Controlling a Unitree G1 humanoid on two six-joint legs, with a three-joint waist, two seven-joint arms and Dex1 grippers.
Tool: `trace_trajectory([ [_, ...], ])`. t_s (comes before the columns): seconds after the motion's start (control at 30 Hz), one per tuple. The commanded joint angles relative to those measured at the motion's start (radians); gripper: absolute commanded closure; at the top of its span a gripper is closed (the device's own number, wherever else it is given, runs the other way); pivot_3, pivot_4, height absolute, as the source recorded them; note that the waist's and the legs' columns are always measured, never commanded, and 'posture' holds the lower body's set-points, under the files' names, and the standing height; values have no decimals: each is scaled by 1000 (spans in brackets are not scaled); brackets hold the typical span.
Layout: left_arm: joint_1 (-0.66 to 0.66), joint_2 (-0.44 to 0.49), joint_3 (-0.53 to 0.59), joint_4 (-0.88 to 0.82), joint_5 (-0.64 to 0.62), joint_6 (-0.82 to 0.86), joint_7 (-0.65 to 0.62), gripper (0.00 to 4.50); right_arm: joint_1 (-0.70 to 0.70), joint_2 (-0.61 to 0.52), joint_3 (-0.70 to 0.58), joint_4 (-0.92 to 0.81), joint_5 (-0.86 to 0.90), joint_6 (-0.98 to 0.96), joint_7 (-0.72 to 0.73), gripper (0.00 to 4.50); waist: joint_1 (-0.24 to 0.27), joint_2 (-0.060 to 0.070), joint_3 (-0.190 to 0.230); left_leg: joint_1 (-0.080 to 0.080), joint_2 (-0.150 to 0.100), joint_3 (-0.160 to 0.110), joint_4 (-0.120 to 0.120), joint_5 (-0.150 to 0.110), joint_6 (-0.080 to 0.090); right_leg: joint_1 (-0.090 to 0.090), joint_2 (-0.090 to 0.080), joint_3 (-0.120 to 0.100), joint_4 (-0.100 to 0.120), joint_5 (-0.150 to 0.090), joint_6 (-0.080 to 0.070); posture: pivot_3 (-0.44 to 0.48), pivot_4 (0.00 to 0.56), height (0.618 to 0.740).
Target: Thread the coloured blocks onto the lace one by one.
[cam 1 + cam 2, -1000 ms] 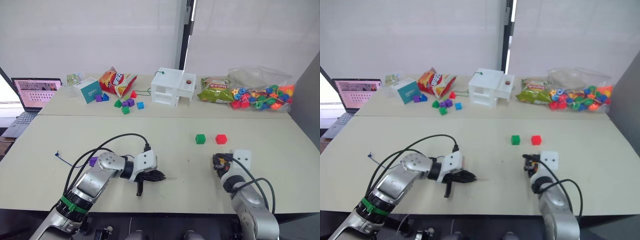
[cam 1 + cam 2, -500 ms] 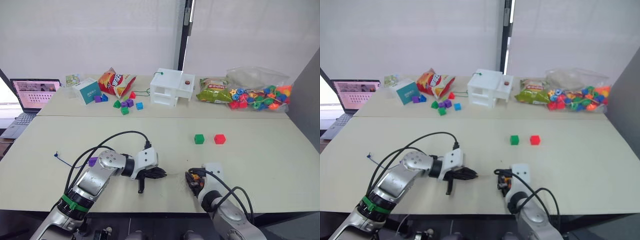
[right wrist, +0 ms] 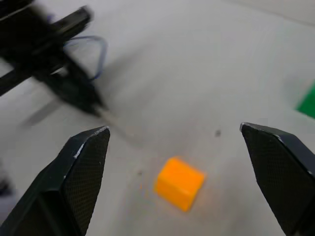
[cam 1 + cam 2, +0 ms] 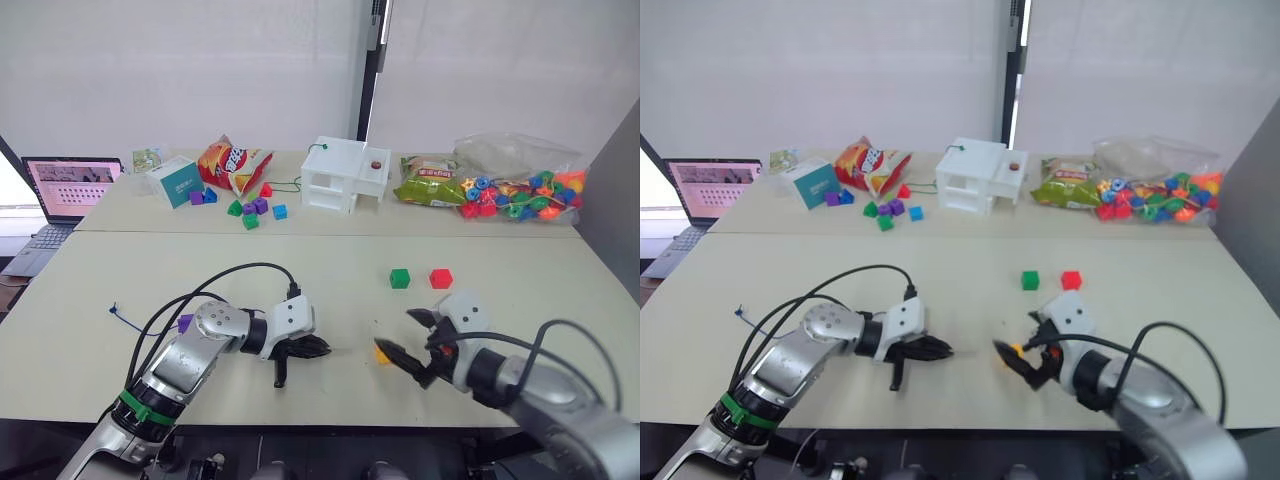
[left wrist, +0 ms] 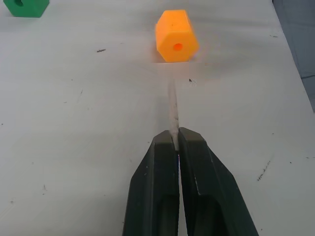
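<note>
Right gripper (image 3: 184,142) gapes wide above yellow block (image 3: 179,183).

the pale worktop (image 4: 300,270) carries a yellow block (image 4: 382,353) near the front, a green block (image 4: 400,278) and a red block (image 4: 441,278) side by side farther back, and a purple block (image 4: 186,323) to the left. along its far side lie a laptop (image 4: 66,188), a teal box (image 4: 176,181), a snack bag (image 4: 232,161), small mixed blocks (image 4: 255,208), a white toy house (image 4: 345,174) and a clear bag of beads (image 4: 520,190).

Orange-yellow block (image 5: 176,35); green block (image 4: 400,278); red block (image 4: 441,278); black gripper (image 5: 177,139); pale lace tip (image 5: 172,110).
</note>
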State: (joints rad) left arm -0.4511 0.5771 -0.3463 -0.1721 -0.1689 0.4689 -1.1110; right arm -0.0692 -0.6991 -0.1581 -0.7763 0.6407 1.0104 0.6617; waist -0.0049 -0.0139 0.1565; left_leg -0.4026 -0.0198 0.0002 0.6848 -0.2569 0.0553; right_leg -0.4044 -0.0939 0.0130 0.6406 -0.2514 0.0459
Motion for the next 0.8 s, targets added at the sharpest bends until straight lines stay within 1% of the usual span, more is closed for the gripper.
trace_trajectory([
  [0.03, -9, 1, 15, -66, -32, 40, 4, 4500, -79, -164, 85, 147, -40, -172, 286, 38, 1, 0, 0, 0, 0, 0, 0, 0, 0, 0, 0, 0, 0, 0, 0, 0, 150, 740],
  [0.1, -15, 3, 15, -87, -40, 75, 9, 4500, -169, -251, 239, 295, -196, -376, 436, 38, -2, -1, 0, 0, 0, 1, 0, 0, 0, 0, 0, 1, -1, 0, 0, 0, 150, 740],
  [0.13, -19, 4, 14, -92, -42, 91, 11, 4500, -208, -260, 295, 354, -244, -454, 482, 38, -5, -1, 0, 0, 0, 2, 0, 0, 0, 0, 0, 1, -1, 0, 0, 0, 150, 740],
  [0.23, -17, 10, 4, -103, -38, 104, 15, 4500, -302, -231, 397, 523, -351, -630, 555, 38, -6, -1, 1, 1, 1, 2, 0, 0, 0, 0, 1, 1, 0, 0, 0, 0, 150, 740],
  [0.37, -4, 19, -15, -132, -33, 129, 24, 4500, -380, -195, 466, 688, -445, -800, 633, 38, -2, -1, 1, -2, 0, 2, 0, 0, 0, -2, -1, 1, 0, 0, 1, 0, 150, 740],
  [0.53, -17, 22, -30, -144, -29, 166, 44, 4500, -404, -134, 477, 777, -459, -848, 660, 38, 5, -1, 1, -2, 0, 2, 1, 0, 0, -2, -1, 1, 0, 0, 1, 0, 150, 740],
  [0.63, -30, 11, -40, -151, -32, 186, 53, 4500, -397, -102, 467, 803, -458, -856, 651, 855, 8, -1, 1, -2, -1, 2, 1, 0, 0, -2, -2, 1, 1, 0, 1, 0, 150, 740],
  [0.8, -61, -12, -64, -149, -29, 209, 69, 4500, -378, -81, 451, 838, -479, -880, 619, 2617, 15, -1, 1, -2, -1, 2, 1, 0, 0, -2, -2, 1, 1, 0, 1, 0, 150, 740],
])
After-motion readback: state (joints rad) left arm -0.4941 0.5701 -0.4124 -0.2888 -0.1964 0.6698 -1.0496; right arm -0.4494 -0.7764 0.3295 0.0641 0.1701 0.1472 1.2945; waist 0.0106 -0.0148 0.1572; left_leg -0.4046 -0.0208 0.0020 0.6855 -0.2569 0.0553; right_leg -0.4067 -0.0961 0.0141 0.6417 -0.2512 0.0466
